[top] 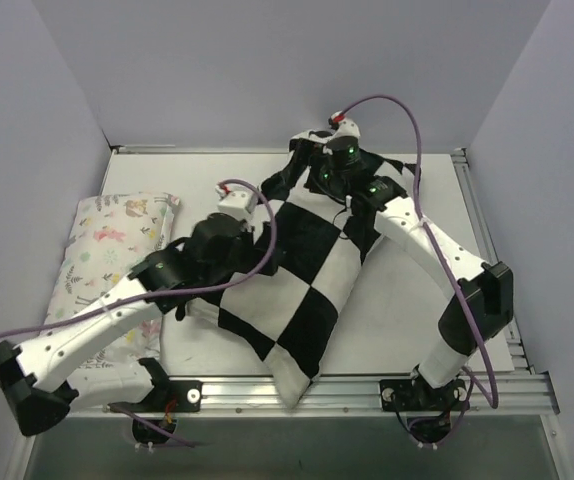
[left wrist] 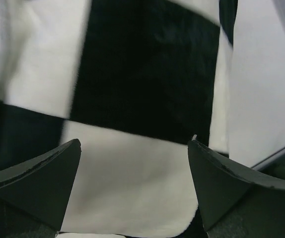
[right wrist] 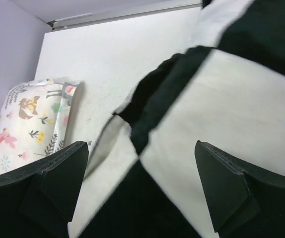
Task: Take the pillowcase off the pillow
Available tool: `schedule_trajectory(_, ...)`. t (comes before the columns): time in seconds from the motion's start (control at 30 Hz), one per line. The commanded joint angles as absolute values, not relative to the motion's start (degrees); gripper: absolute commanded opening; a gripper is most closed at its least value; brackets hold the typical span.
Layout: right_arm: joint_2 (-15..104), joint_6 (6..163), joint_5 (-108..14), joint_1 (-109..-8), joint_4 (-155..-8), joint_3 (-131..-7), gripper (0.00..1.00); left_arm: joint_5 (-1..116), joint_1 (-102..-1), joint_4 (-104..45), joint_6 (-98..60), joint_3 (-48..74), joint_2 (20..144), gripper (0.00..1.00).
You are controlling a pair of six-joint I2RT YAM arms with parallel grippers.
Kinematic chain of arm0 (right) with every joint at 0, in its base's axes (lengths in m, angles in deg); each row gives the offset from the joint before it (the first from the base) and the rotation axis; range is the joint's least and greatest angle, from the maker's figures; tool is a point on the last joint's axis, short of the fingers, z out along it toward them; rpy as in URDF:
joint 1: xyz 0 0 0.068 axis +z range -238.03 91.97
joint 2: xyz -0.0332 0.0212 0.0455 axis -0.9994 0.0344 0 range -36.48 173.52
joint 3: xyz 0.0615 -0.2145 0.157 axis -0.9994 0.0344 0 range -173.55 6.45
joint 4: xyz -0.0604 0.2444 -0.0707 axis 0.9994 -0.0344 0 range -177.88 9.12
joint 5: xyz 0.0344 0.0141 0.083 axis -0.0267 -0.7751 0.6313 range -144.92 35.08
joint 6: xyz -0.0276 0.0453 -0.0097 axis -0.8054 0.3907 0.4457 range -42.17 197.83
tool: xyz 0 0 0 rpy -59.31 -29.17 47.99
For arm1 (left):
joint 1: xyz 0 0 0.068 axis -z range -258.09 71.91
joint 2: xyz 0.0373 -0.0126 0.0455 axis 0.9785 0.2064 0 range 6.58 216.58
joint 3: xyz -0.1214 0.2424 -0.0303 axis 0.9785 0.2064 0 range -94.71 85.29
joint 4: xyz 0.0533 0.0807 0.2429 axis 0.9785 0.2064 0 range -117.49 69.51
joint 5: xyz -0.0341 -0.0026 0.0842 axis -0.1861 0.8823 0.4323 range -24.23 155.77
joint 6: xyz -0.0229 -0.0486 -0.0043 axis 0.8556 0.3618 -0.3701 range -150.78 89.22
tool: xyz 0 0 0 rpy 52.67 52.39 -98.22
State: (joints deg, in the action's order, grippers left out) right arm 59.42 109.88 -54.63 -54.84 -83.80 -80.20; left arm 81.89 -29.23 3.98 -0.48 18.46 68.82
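From the overhead camera I see the soft black-and-white checkerboard fabric pillowcase (top: 307, 290) lying diagonally on the flat white table (top: 407, 300). One end is bunched at the far right and the other reaches the silver aluminium rail (top: 367, 385) at the near edge. It looks plump, but the plain white pillow is hidden from me in every view. The left gripper (top: 252, 228) sits over the case's left edge, about midway along. The right gripper (top: 317, 172) is at the bunched far end. From up here I cannot tell how either pair of fingers stands.

The wrist cameras show it. On the left wrist, the left gripper (left wrist: 135, 186) has its two dark fingers spread wide with nothing pinched between them. Checkerboard squares of the pillowcase (left wrist: 142, 74) fill the view beyond, with a strip of table (left wrist: 266, 74) on the right. On the right wrist, the right gripper (right wrist: 140, 191) is likewise spread wide, over a rumpled fold of the pillowcase (right wrist: 222, 114). I cannot tell whether its tips touch the cloth.

The right wrist and overhead views both show the print clearly on the pale rectangular pillow with small pastel animals (right wrist: 28, 116). Overhead, that pillow (top: 107, 250) lies along the table's left side beside the pillowcase, with the left arm reaching across its near end.
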Motion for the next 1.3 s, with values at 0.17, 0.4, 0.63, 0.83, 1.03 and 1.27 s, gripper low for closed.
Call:
schedule_trajectory(0.17, 49.1, 110.3, -63.2, -65.3, -93.5, -72.7, 0.97, 82.6, -21.3, -1.3, 2.1, 21.6, 78.0, 0.97)
schedule_trajectory(0.4, 58.5, 109.5, -59.9, -70.6, -93.8, -70.5, 0.97, 86.9, -22.0, 2.8, 5.9, 21.9, 86.5, 0.87)
schedule_trajectory(0.63, 58.5, 114.1, -57.8, -70.1, -88.9, -58.7, 0.15, 84.2, -30.8, 2.0, 4.1, 23.2, 87.3, 0.06)
schedule_trajectory(0.83, 46.4, 119.1, -56.9, -64.2, -78.8, -41.8, 0.00, 78.2, -47.1, 4.6, -2.4, 5.9, 96.9, 0.00)
schedule_trajectory(1.03, 51.4, 120.0, -56.7, -52.5, -80.2, -48.3, 0.05, 73.5, -50.9, 13.6, -7.5, -20.5, 112.3, 0.82)
schedule_trajectory(1.27, 51.5, 113.6, -50.8, -52.7, -83.8, -56.5, 0.68, 74.2, -48.0, 12.0, -7.8, -15.4, 103.7, 0.93)
